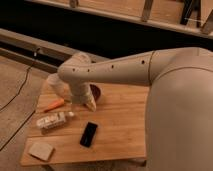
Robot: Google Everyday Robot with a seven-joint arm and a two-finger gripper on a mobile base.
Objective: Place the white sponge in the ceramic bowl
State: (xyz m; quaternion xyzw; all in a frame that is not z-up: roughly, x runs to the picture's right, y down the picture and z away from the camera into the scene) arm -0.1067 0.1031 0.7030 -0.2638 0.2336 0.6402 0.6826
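Observation:
The white sponge (41, 150) lies flat at the near left corner of the wooden table (122, 125), well away from the arm. The ceramic bowl (97, 92), dark reddish-brown, sits near the table's back edge, half hidden behind the arm's wrist. My gripper (90, 104) points down at the table just in front and left of the bowl, open and holding nothing. The arm reaches in from the right and bends down over the table's left half.
A black phone (89, 134) lies in the middle of the table. A clear bottle (52, 120) rests on its side to the left, with an orange object (54, 105) behind it. A pale cup (53, 82) stands at the back left. A cable (17, 92) runs along the floor.

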